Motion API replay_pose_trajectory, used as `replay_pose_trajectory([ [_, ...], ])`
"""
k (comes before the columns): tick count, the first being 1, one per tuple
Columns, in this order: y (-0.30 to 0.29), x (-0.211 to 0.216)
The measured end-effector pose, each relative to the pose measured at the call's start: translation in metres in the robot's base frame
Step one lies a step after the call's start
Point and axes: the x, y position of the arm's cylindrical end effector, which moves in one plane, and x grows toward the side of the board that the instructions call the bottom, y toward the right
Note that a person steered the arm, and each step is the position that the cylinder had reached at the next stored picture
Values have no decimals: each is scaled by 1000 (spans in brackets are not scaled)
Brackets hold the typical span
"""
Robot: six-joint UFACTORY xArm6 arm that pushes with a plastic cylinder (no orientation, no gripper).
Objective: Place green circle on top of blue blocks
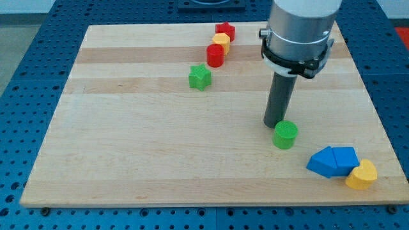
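The green circle [285, 135] lies on the wooden board at the view's right, a little below the middle. My tip [275, 124] stands just above and left of it, touching or nearly touching its edge. Two blue blocks sit together at the view's lower right: a blue triangular block [323, 161] and a blue block [345, 158] against its right side. They lie below and right of the green circle, with a gap between.
A yellow heart [362, 174] touches the blue blocks on their lower right. A green star [200, 77], a red cylinder [215, 55], a yellow block [221, 41] and a red star [225, 30] form a line at the view's top centre. The board's edge [211, 204] runs along the bottom.
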Motion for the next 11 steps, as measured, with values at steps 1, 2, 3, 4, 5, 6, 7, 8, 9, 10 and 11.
replay_pose_trajectory([
  [1,-30,0],
  [2,-64,15],
  [3,-57,30],
  [4,-39,30],
  [5,-16,30],
  [6,11,30],
  [7,34,30],
  [8,58,30],
  [9,48,30],
  [10,-22,30],
  [11,-104,25],
])
